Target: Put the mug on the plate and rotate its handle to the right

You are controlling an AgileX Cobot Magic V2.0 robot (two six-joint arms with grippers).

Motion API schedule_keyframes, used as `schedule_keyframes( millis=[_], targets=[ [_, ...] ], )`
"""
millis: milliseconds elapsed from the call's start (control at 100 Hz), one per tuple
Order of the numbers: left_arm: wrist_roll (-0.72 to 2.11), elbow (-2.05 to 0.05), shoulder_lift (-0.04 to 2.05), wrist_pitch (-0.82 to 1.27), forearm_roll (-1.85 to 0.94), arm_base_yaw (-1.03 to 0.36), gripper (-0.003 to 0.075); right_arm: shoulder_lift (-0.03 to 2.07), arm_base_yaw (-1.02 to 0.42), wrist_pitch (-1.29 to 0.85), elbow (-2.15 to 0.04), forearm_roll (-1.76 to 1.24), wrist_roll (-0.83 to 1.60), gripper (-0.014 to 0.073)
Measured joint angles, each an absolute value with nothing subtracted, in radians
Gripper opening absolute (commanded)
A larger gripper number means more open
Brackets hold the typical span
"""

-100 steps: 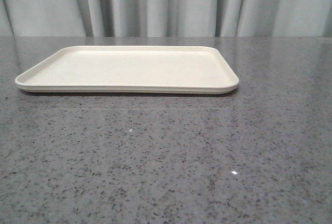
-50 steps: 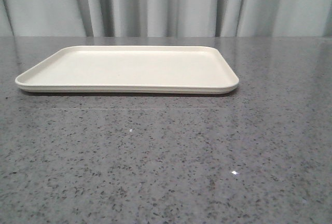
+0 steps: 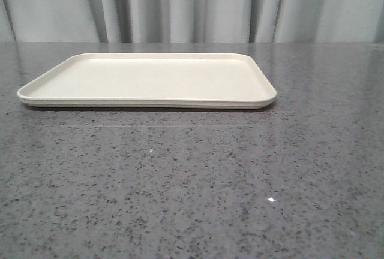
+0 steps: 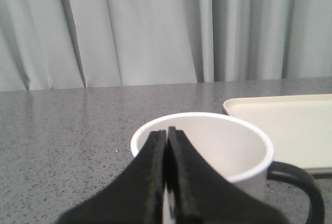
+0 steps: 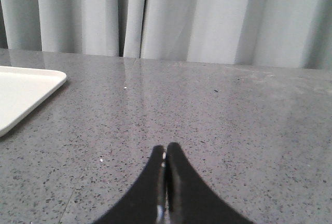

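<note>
The white mug (image 4: 228,146) shows only in the left wrist view, upright and empty on the grey table, just beyond my left gripper (image 4: 167,130). Its black handle (image 4: 303,182) points toward the plate's side. The left jaws are pressed together in front of the mug's near rim, with nothing seen between them. The smiley face is hidden. The cream plate (image 3: 150,79) lies empty on the far half of the table; a corner of it shows in the left wrist view (image 4: 290,125) and in the right wrist view (image 5: 21,92). My right gripper (image 5: 165,149) is shut and empty over bare table, off the plate's right end.
The speckled grey table (image 3: 192,187) runs back to a pale grey curtain (image 3: 192,4). Neither arm nor the mug shows in the front view.
</note>
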State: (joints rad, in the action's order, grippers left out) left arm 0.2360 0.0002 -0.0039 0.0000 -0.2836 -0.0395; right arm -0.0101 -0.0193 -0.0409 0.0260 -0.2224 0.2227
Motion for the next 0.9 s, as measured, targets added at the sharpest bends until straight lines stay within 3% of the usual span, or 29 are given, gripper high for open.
schedule_keyframes(
  millis=[560,900],
  targets=[
    [0.236,-0.002,-0.004,-0.083,-0.523,-0.040,-0.0020,-0.010,-0.019,-0.011,0.026,-0.309,0.223,-0.0066],
    [0.236,-0.098,-0.004,-0.083,-0.559,-0.040,-0.0020,-0.010,-0.019,-0.015,-0.109,-0.311,0.223,-0.0066]
  ],
)
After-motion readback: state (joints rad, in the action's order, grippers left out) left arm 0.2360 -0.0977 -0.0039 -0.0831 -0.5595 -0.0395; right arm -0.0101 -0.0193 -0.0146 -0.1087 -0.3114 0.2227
